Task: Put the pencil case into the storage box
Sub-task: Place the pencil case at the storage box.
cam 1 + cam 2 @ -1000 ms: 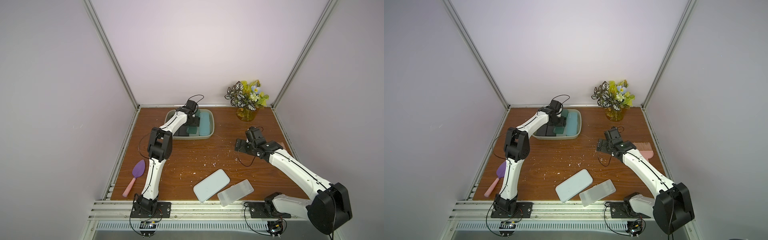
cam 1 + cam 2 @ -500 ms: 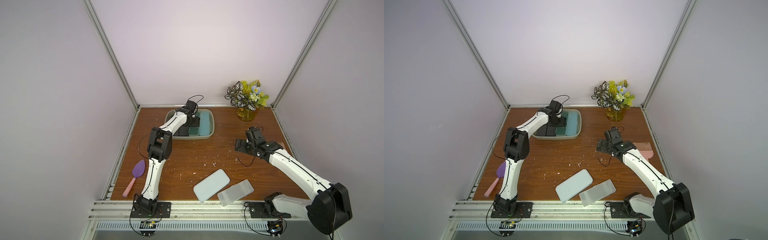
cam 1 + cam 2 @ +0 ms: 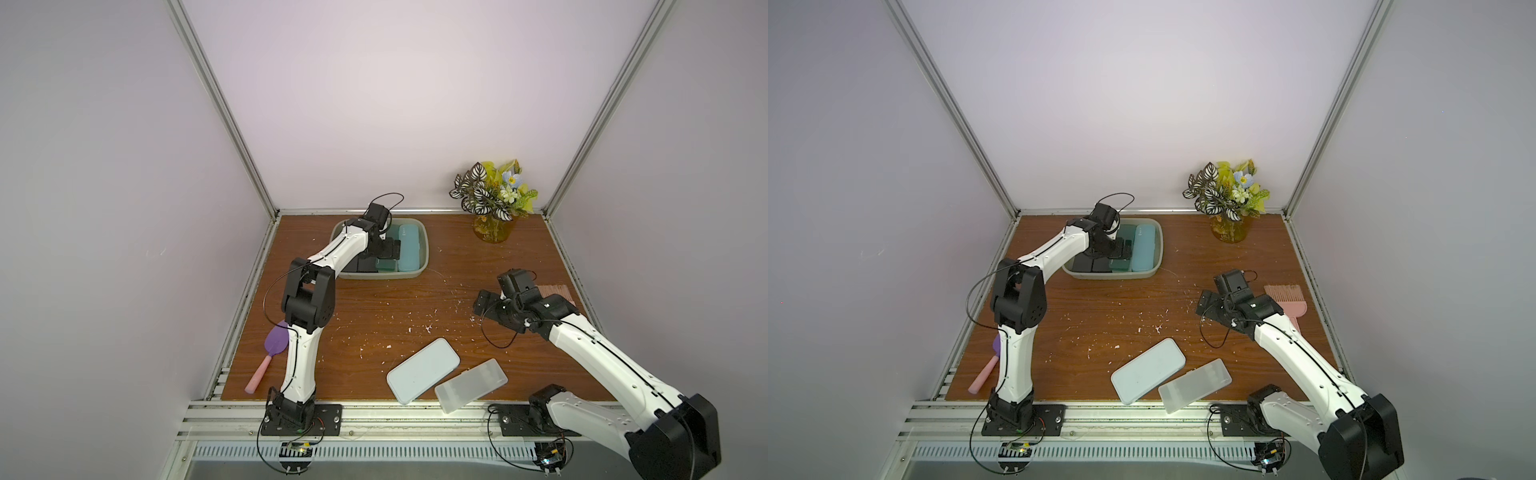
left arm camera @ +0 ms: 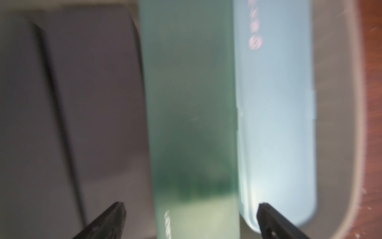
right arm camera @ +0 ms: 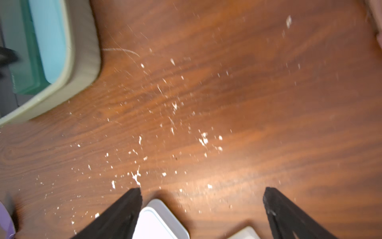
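Hardly anything has shifted in the top views since a second ago. The left arm is still stretched into the box, the right arm still waits over the table, and the two loose cases lie where they did.

The box sits at the table's far side, within the left arm's reach, which is probably why that arm does the placing. Inside it, four cases lie flat and lengthwise, side by side: two dark cases, the green case and a blue case. Packed this way they leave the box little room for more. The green case fills the slot between the dark cases and the blue one.

Near the front edge lie a pale case and, just beside it, a clear case, neither yet stored.

The left gripper hangs low over the green case with its jaws spread wide. One of its fingertips is over a dark case and the other over the blue case's edge, so the green case lies between them, gripped by neither. Blur hides whether either tip touches anything. I judge this case to have been let go.

The right gripper is also spread and empty, above bare wood, with the pale case's corner showing beside one finger. It keeps clear of the box there.
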You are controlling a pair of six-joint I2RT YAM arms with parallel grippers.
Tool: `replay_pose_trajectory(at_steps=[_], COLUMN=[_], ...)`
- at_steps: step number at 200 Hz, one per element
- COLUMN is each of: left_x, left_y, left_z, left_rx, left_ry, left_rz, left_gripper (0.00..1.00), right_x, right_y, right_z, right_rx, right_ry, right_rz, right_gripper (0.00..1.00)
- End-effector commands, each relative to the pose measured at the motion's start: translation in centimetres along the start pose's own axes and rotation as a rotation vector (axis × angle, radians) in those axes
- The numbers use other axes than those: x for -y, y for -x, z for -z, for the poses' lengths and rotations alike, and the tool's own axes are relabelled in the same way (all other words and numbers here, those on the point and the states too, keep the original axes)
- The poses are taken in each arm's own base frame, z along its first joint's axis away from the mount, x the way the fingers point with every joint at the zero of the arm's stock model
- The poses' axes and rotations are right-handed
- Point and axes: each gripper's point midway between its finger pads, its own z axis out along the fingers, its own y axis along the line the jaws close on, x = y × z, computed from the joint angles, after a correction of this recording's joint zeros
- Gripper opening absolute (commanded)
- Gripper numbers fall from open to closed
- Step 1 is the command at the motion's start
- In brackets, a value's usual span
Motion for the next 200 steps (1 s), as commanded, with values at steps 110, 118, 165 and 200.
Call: replay_pose_trajectory(at_steps=[110,118,165,200], left_x=[-4.0,-4.1,-4.8,-5.3], left_y=[-2.3,-2.6,-4.4,-4.9], left_z=[12.7,12.8,12.5,12.6], left_rx=[0.185,0.182,0.154,0.149], left_ry=[0.129,0.13,0.141,0.148], left_rz=[0.041,0.044,0.049,0.052], left_gripper=[1.0,1.0,1.0,1.0], right_x=[1.6,1.6,1.0,0.9], right_y=[-12.3,-13.0,-17.3,-18.7], right_z=[2.4,2.5,2.6,2.8], right_rx=[-0.303,-0.319,-0.415,-0.425], right_ry=[-0.006,-0.009,-0.013,-0.04], right_rz=[-0.26,-0.268,-0.346,-0.362], right_gripper=[0.99,0.99,0.99,0.99])
